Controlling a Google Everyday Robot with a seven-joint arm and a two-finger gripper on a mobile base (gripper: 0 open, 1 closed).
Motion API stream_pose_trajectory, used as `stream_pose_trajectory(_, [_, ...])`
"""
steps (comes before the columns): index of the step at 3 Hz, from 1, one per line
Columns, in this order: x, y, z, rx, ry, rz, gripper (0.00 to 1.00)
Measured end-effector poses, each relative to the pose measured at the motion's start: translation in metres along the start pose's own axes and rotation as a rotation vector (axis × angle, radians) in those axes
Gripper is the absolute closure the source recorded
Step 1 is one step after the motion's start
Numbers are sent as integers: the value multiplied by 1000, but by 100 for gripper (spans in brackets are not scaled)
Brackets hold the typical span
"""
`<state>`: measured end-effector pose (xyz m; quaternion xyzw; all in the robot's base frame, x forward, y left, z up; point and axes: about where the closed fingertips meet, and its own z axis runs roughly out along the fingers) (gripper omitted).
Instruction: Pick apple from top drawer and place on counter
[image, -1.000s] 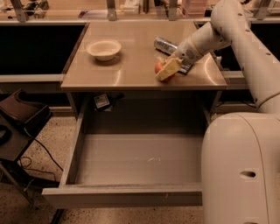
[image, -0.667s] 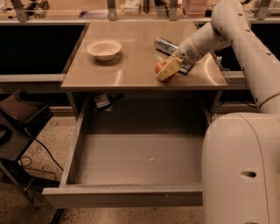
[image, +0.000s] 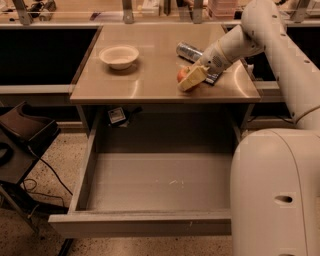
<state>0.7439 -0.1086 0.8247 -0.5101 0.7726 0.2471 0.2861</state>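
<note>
The red-orange apple (image: 181, 74) is at the right front part of the beige counter (image: 150, 80), low at its surface; I cannot tell whether it rests on it. My gripper (image: 190, 79) is right at the apple, coming in from the right, and its yellowish end covers the apple's right side. The top drawer (image: 150, 182) is pulled fully open below the counter, and its flat grey bottom holds a small black thing with a white label at the back left.
A white bowl (image: 119, 55) sits on the counter's left. A silver can (image: 189, 50) lies behind the apple, and a dark flat packet (image: 216, 78) lies under my wrist. My white base (image: 275, 195) fills the lower right. A dark stand (image: 25, 135) with cables is at the left.
</note>
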Motion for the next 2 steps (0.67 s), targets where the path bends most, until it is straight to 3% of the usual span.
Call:
stream_pose_trajectory(1, [0, 0, 0, 0, 0, 0, 0])
stream_pose_trajectory(2, [0, 0, 0, 0, 0, 0, 0])
